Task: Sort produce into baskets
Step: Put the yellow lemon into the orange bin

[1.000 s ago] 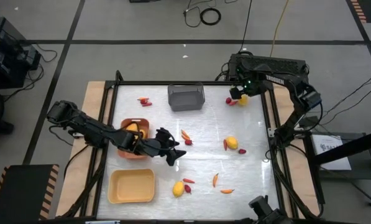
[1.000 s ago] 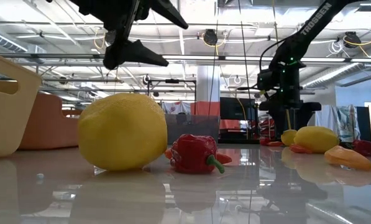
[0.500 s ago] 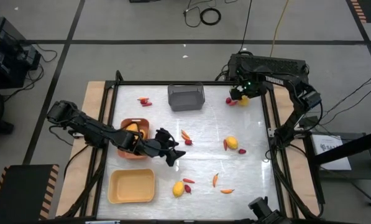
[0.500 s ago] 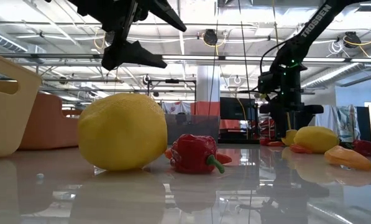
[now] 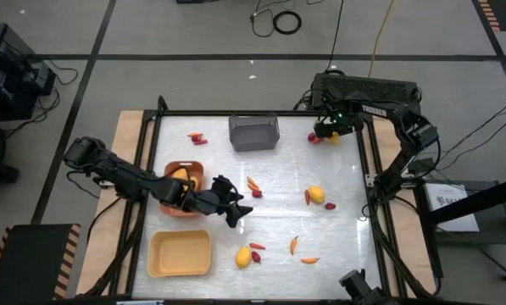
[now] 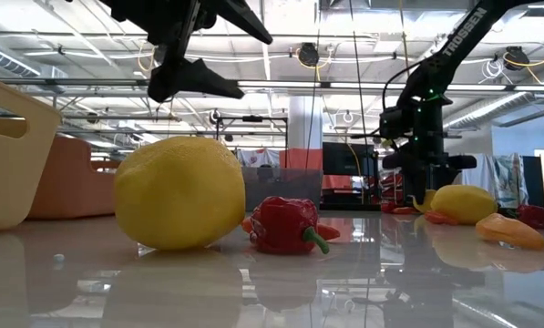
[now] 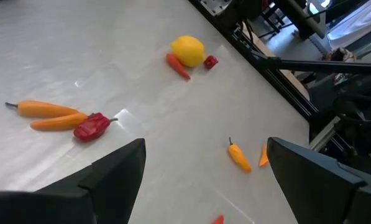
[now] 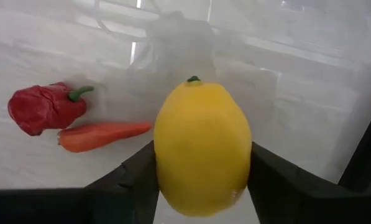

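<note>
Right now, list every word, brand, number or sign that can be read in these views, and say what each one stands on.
"TROSSEN": white capitals running up the dark upper link of the right robot arm, low view.
White lettering on the same arm's dark link in the high view: "TROSSEN" again.
Light label or sheet beside the table's right edge, high view: print too blurred to read.
The toy produce, baskets and table show no text.

Past your left gripper (image 7: 204, 180), fingers (image 7: 114, 174) spread wide above the pale surface (image 7: 79, 56), you've got two orange chili peppers touching a red pepper (image 7: 92, 126), a yellow lemon (image 7: 188, 50) farther off with a carrot and small red piece beside it.
</note>
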Robot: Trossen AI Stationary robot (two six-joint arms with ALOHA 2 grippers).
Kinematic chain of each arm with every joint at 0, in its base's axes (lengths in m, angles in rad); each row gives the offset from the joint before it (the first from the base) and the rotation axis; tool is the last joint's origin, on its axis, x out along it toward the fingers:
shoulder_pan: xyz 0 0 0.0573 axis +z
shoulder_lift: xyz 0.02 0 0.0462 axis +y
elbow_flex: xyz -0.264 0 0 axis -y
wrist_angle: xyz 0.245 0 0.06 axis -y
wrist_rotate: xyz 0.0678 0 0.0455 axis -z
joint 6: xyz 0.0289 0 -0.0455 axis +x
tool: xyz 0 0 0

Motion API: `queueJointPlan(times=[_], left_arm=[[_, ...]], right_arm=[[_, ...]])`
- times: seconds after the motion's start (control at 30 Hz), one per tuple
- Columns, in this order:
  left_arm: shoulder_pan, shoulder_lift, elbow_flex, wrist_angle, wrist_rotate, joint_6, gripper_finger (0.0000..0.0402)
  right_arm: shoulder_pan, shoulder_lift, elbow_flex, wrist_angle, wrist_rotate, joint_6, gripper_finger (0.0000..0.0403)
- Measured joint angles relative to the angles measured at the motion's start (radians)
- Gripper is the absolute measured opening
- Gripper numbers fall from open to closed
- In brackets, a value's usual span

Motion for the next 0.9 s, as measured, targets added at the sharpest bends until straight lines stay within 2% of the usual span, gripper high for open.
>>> queueJointPlan(times=[0.13, 0.27, 0.43, 0.63, 0.77, 0.9], left_arm=[[-0.019, 0.0, 0.0, 0.0, 0.0, -0.002, 0.034], [-0.036, 0.0, 0.0, 0.0, 0.001, -0.001, 0.034], [-0.041, -0.018, 0.0, -0.085, 0.021, -0.002, 0.034], [-0.041, -0.126, 0.0, -0.267, 0.03, 0.036, 0.034], [-0.041, -0.228, 0.0, -0.384, 0.01, 0.084, 0.034], [-0.04, -0.337, 0.0, -0.507, -0.056, 0.109, 0.034]], right_arm=[[0.012, -0.039, 0.0, -0.002, 0.0, 0.001, 0.0181], [0.032, -0.104, 0.006, 0.004, -0.005, 0.028, 0.0193], [0.103, -0.201, 0.007, 0.051, -0.119, 0.107, 0.0196], [0.302, -0.281, 0.007, 0.176, -0.161, 0.234, 0.0197], [0.482, -0.293, 0.008, 0.325, -0.159, 0.327, 0.0198], [0.661, -0.267, 0.008, 0.548, -0.151, 0.387, 0.0198]])
